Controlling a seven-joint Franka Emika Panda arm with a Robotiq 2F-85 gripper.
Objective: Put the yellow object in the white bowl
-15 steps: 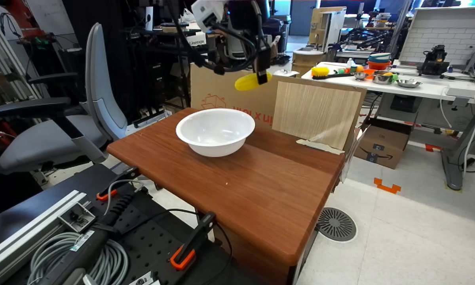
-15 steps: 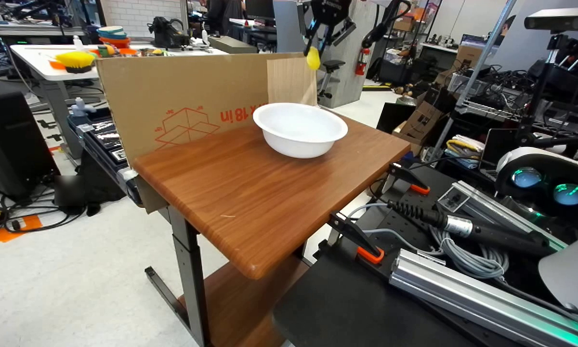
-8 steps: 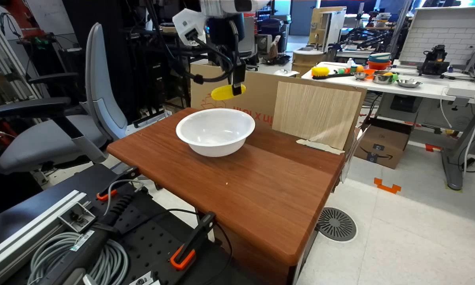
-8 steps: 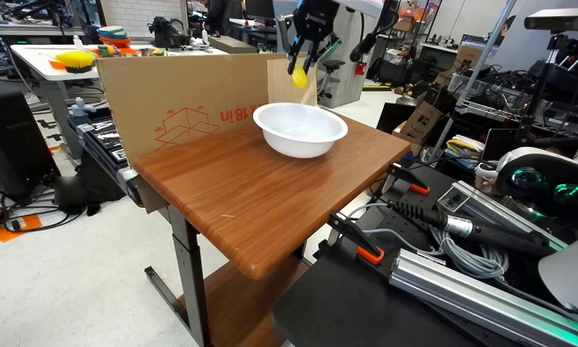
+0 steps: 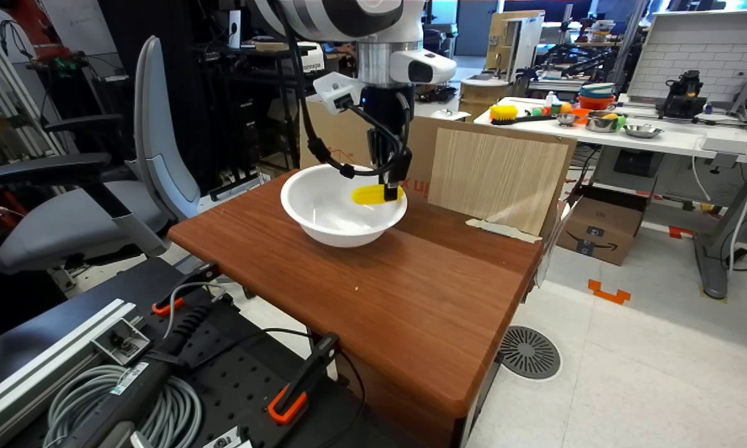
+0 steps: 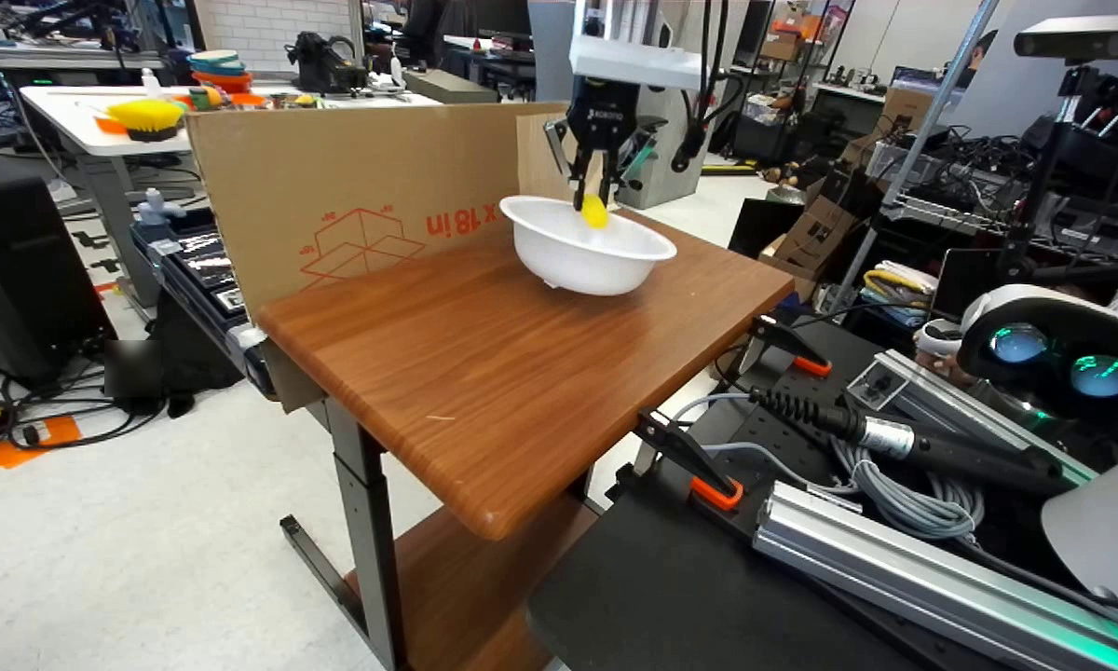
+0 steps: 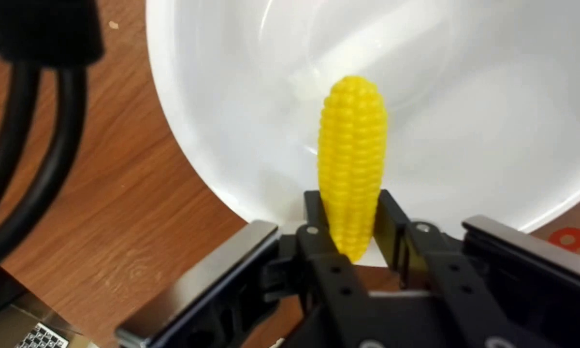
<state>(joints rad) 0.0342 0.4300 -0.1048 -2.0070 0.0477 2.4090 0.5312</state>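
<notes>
While a grey office chair (image 5: 87, 218) occupies the far l. of an exterior view, a black perforated board (image 5: 243, 373) is situated in the foreground, w/ a coil of grey cable (image 5: 183, 404) and two black-and-orange clamps (image 5: 308, 373). To the r. of these comes the brown table (image 5: 380, 311); on it is the white bowl (image 6: 587, 268), which shows a tilt in an exterior view, its rim being clearly higher on the l. side than on the r. Over the inside of this bowl, near its r. rim in an exterior view, is the yellow object (image 5: 368, 195), shaped like a corn cob; whether it touches the bowl, I cannot tell. The gripper (image 7: 349, 208) is grasping it: acc. to the wrist view, it is clasped from both sides close to one end, & the free end points approx. toward the bowl's middle. The robot arm (image 5: 376, 62) extends down from above, w/ a black cable (image 5: 317, 148) looped at its side. Behind, further r., there is a red-printed cardboard sheet (image 5: 423, 140), then a wood-pattern panel (image 5: 498, 177) in front of it, and a round floor grate (image 5: 529, 353). On the far r. stands a white desk (image 5: 675, 138), w/ a yellow brush (image 5: 504, 113), metal bowls (image 5: 643, 130), etc., and a brown carton (image 5: 604, 230) is on the floor below.
</notes>
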